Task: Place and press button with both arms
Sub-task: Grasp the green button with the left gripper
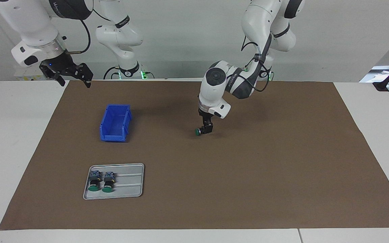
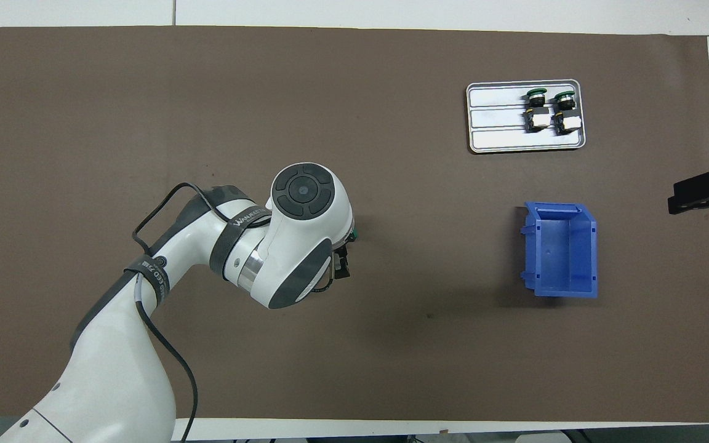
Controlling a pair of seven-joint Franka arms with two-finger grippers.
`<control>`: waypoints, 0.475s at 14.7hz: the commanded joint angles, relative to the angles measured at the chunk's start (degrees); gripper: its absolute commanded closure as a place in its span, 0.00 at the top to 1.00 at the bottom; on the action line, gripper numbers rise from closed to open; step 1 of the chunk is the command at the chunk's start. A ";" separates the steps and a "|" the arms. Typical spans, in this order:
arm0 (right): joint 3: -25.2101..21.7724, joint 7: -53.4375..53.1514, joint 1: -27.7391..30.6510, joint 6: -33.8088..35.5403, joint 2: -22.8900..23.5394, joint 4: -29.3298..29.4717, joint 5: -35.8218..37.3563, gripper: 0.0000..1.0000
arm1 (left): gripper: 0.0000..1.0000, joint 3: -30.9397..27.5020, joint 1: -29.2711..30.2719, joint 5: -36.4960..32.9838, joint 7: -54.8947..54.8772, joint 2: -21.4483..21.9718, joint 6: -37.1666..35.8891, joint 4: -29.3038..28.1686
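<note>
Green cap gives it away: the button (image 1: 198,131) is down at the left gripper (image 1: 207,129), the brown mat (image 1: 248,168) below it, about mid-table, well apart from the blue bin (image 1: 115,123) and the grey tray (image 1: 127,182). It is on its side, long axis roughly level with the mat and running across the table, cap pointing toward the right arm's end. The fingers sit on the body end, the cap sticking out free. Whether they actually clamp it or merely flank it, I can't tell; same for whether it touches the mat. From overhead the wrist hides nearly all of it, only a sliver of green shows (image 2: 354,233).

My read: held or not, the cap stays exposed for a press by the other arm. On its side a downward push won't work, so it probably needs standing up, cap up, or bracing.

Two more buttons (image 1: 100,182) lie side by side in the tray, at the end nearest the right arm's edge of the table, caps pointing away from the robots, block bases toward them. The bin stands open and empty, nearer to the robots than the tray.

The right gripper (image 1: 73,78) waits high over the mat's edge at its own end, fingers spread, holding nothing.
</note>
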State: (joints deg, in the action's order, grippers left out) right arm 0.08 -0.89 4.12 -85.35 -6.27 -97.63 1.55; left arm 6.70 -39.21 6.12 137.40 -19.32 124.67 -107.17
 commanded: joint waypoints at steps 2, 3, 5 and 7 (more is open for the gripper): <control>0.27 1.07 0.45 0.01 -1.02 -0.90 0.12 1.00 | 1.00 -0.99 -1.57 0.30 1.55 -2.21 1.19 1.18; 0.27 1.07 0.45 0.01 -1.02 -0.90 0.12 1.00 | 1.00 -0.99 -1.57 0.30 1.99 -2.21 1.62 1.18; 0.27 1.07 0.45 0.01 -1.02 -0.90 0.12 1.00 | 1.00 -1.08 -1.66 0.21 2.78 -2.39 1.89 1.18; 0.27 1.07 0.45 0.01 -1.02 -0.90 0.12 1.00 | 1.00 -1.08 -1.57 0.03 2.87 -2.47 1.98 1.09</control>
State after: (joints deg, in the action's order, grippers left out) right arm 0.08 -0.89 4.12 -85.35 -6.28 -97.63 1.55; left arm 6.52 -39.94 6.12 139.22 -21.23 126.09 -106.72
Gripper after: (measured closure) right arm 0.000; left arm 0.000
